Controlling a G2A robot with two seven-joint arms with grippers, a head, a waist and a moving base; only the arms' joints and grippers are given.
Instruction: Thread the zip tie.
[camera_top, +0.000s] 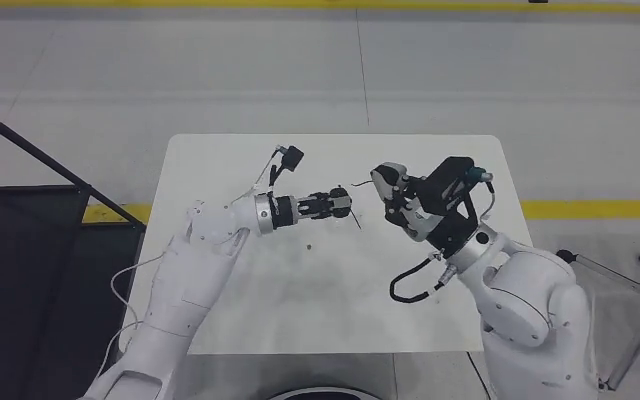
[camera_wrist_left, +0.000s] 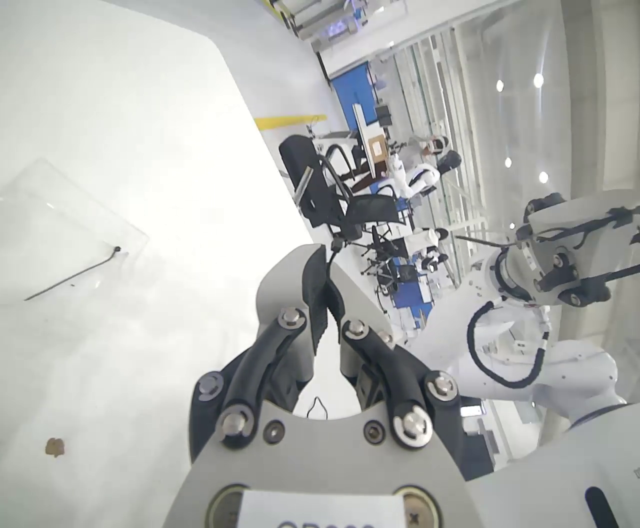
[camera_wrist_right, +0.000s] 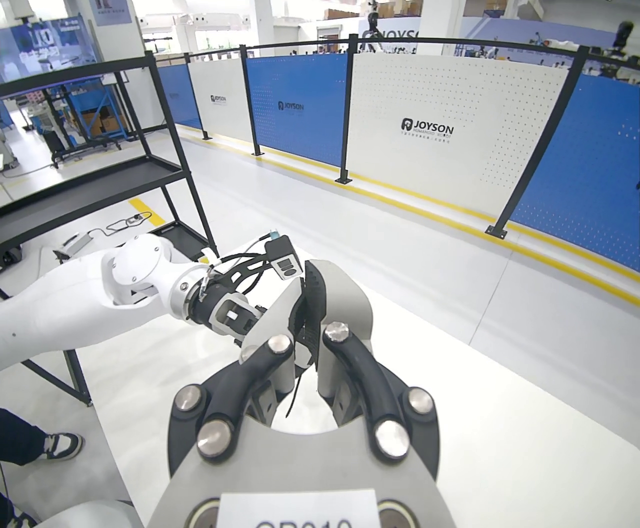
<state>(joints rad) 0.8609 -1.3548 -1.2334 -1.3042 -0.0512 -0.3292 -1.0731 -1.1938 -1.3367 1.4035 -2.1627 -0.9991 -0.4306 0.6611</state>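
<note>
Above the middle of the white table (camera_top: 250, 300) my two grippers face each other a short way apart. My left gripper (camera_top: 343, 203) (camera_wrist_left: 324, 280) is shut on a thin black zip tie (camera_wrist_left: 336, 245). The tie's small head pokes out past the fingertips, and a loop of it shows under the palm. My right gripper (camera_top: 383, 188) (camera_wrist_right: 309, 285) is shut on a black strip (camera_wrist_right: 299, 387) whose free end hangs back between the finger links. I cannot tell whether both hold the same tie.
A clear plastic bag (camera_wrist_left: 60, 220) lies flat on the table with another zip tie (camera_wrist_left: 70, 275) on it. A small brown speck (camera_top: 309, 245) sits near the table's middle. A black metal rack (camera_top: 40, 160) stands off the left table edge.
</note>
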